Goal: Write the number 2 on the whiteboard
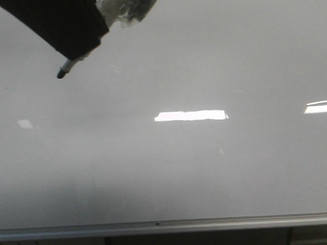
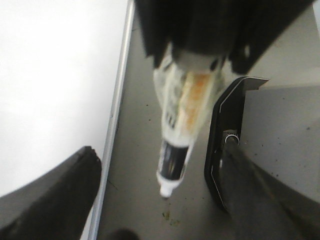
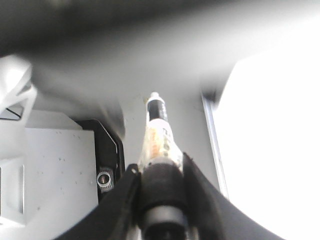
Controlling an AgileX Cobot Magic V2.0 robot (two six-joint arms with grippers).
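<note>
The whiteboard point(image 1: 170, 170) fills the front view, glossy and bare; the number 2 is out of view. My right gripper point(image 1: 88, 50) comes in at the top left, shut on a taped marker point(image 1: 67, 66) whose dark tip points down and left. Whether the tip touches the board I cannot tell. In the right wrist view the right gripper point(image 3: 160, 165) clamps the marker point(image 3: 157, 130) beside the board's edge point(image 3: 212, 145). My left gripper point(image 2: 159, 152) stands open, with the marker point(image 2: 175, 150) hanging between its spread fingers and touching neither.
A silver frame rail point(image 1: 156, 226) runs along the board's bottom edge. Bright light reflections point(image 1: 190, 115) lie on the board. A black device with a round knob point(image 2: 225, 145) sits on the grey surface beside the board's frame point(image 2: 117, 100).
</note>
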